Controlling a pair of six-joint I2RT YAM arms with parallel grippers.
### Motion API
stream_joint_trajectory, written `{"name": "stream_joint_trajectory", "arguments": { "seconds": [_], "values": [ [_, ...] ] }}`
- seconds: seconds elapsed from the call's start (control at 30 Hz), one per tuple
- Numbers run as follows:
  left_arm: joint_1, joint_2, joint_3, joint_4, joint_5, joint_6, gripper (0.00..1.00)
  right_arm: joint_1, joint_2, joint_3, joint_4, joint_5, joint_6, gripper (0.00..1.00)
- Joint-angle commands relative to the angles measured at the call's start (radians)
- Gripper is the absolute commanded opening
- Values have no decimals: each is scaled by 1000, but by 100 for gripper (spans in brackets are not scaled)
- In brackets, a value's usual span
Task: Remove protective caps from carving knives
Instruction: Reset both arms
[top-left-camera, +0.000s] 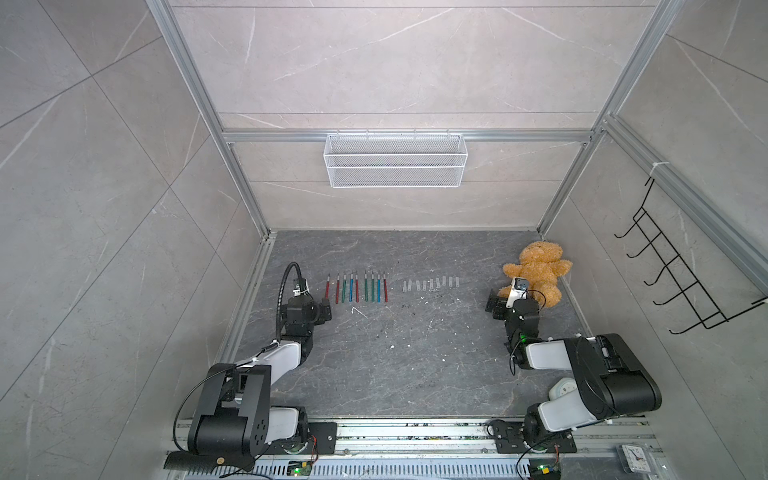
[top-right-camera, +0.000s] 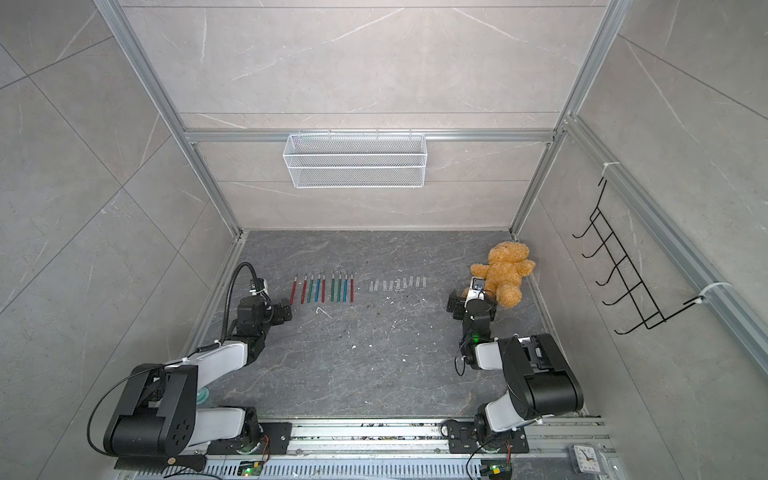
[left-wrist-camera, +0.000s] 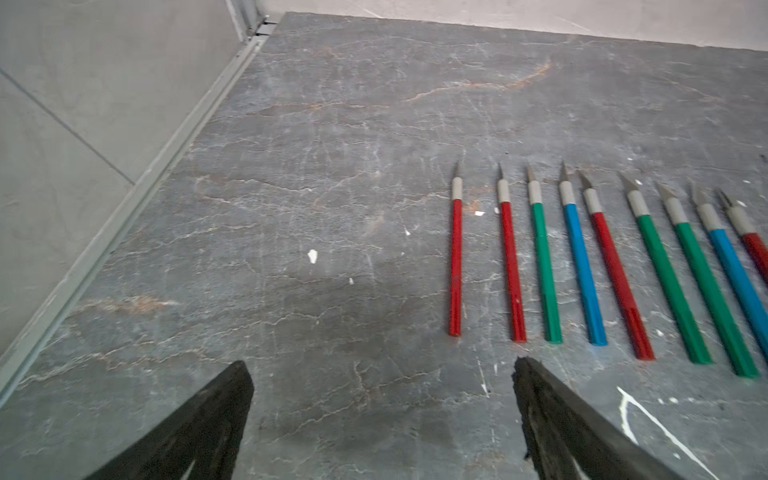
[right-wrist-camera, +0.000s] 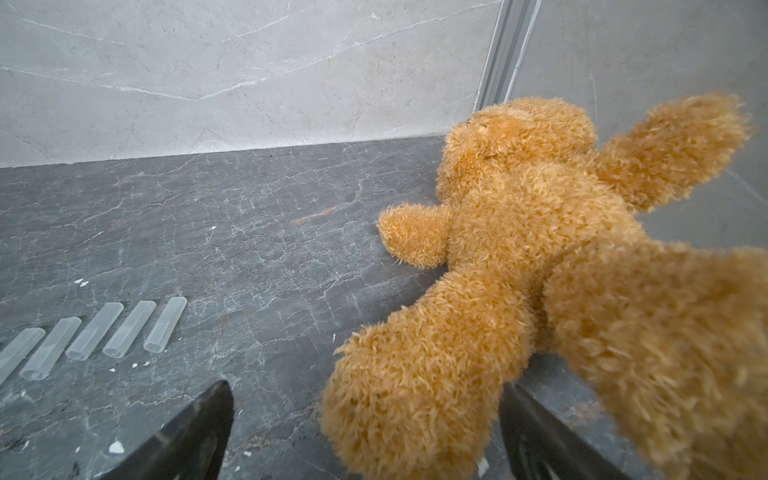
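Several carving knives (top-left-camera: 356, 286) (top-right-camera: 322, 286) with red, green and blue handles lie in a row at the floor's back left. In the left wrist view the knives (left-wrist-camera: 584, 274) show bare grey metal tips. Several clear protective caps (top-left-camera: 430, 284) (top-right-camera: 397, 284) (right-wrist-camera: 93, 331) lie apart in their own row to the right of the knives. My left gripper (top-left-camera: 327, 309) (top-right-camera: 286, 312) (left-wrist-camera: 380, 365) is open and empty, just short of the leftmost red handle's near end. My right gripper (top-left-camera: 492, 305) (top-right-camera: 453, 303) (right-wrist-camera: 365, 386) is open, right of the caps, with a teddy bear's leg between its fingers.
A brown teddy bear (top-left-camera: 536, 266) (right-wrist-camera: 540, 232) lies in the back right corner. A white wire basket (top-left-camera: 395, 160) hangs on the back wall and a black hook rack (top-left-camera: 681, 270) on the right wall. A black comb (top-left-camera: 187, 461) and a small clock (top-left-camera: 633, 457) lie by the front rail.
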Motion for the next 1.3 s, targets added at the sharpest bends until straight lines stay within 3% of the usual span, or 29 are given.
{"name": "stream_joint_trajectory", "arguments": {
  "seconds": [0.0, 0.17, 0.27, 0.43, 0.7, 0.8, 1.27],
  "values": [
    [21, 13, 30, 46, 104, 46, 100, 3, 6, -4, 24, 4, -11, 100],
    [34, -39, -27, 97, 145, 75, 100, 3, 6, -3, 25, 5, -11, 100],
    [38, -28, -63, 205, 60, 120, 100, 3, 6, -4, 25, 4, -11, 100],
    [63, 9, -66, 247, 174, 169, 100, 3, 6, -3, 25, 4, -11, 100],
    [112, 102, -65, 329, 199, 134, 100, 2, 6, -4, 24, 5, -11, 100],
    [114, 168, -48, 368, 85, 84, 100, 3, 6, -3, 24, 4, -11, 100],
    [123, 163, -53, 371, 75, 74, 100, 3, 6, -3, 24, 4, -10, 100]
  ]
}}
